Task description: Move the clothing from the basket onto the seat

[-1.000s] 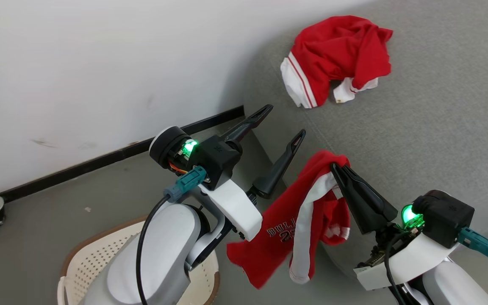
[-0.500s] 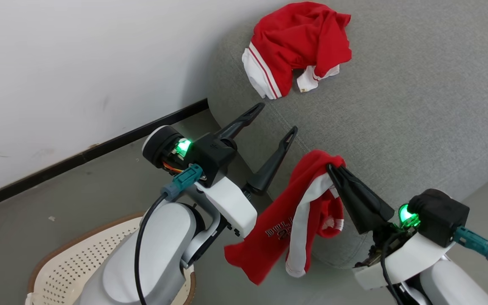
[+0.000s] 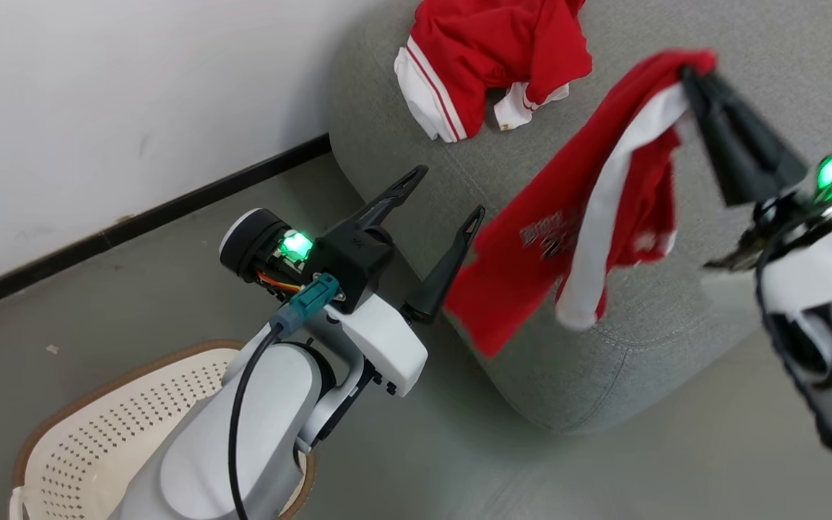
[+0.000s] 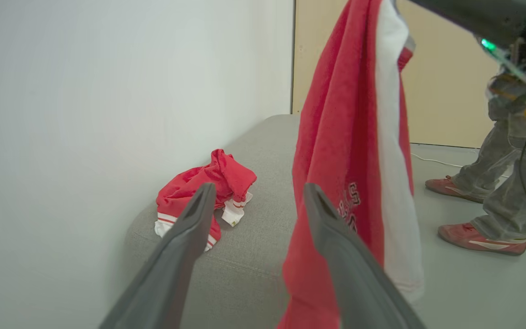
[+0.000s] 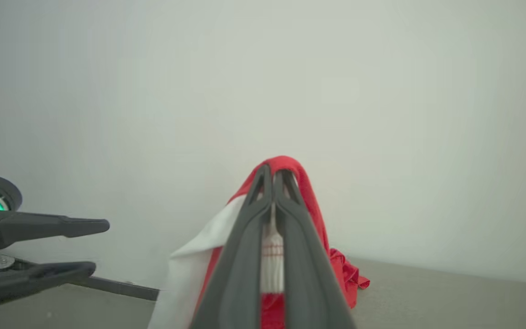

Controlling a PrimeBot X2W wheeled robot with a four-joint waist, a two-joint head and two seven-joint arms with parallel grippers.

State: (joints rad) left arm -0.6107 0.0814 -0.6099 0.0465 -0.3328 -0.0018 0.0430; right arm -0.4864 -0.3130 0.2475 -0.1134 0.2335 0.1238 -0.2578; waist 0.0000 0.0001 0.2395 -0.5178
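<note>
My right gripper [image 3: 694, 72] is shut on the top fold of a red garment with a white stripe [image 3: 568, 238]. That clothing hangs in the air over the front corner of the grey seat [image 3: 604, 375]. Another red and white garment [image 3: 488, 58] lies crumpled on the seat by the wall. My left gripper [image 3: 445, 193] is open and holds nothing, just left of the hanging garment. The cream basket [image 3: 98, 433] sits on the floor at lower left, partly behind my left arm. In the right wrist view the gripper [image 5: 272, 171] pinches the fabric [image 5: 308, 192]. The left wrist view has the open gripper [image 4: 259, 187] before the seat [image 4: 254, 228].
A white wall [image 3: 134, 108] with a black baseboard [image 3: 170, 206] runs behind the seat's end. Grey floor [image 3: 604, 477] lies in front of the seat. A person's legs and red shoes [image 4: 473, 233] stand on the floor beyond the hanging garment, before a beige panel [image 4: 441, 91].
My right gripper has lifted the garment up and further over the seat. The head camera has shifted too. The left gripper stays open in much the same place.
</note>
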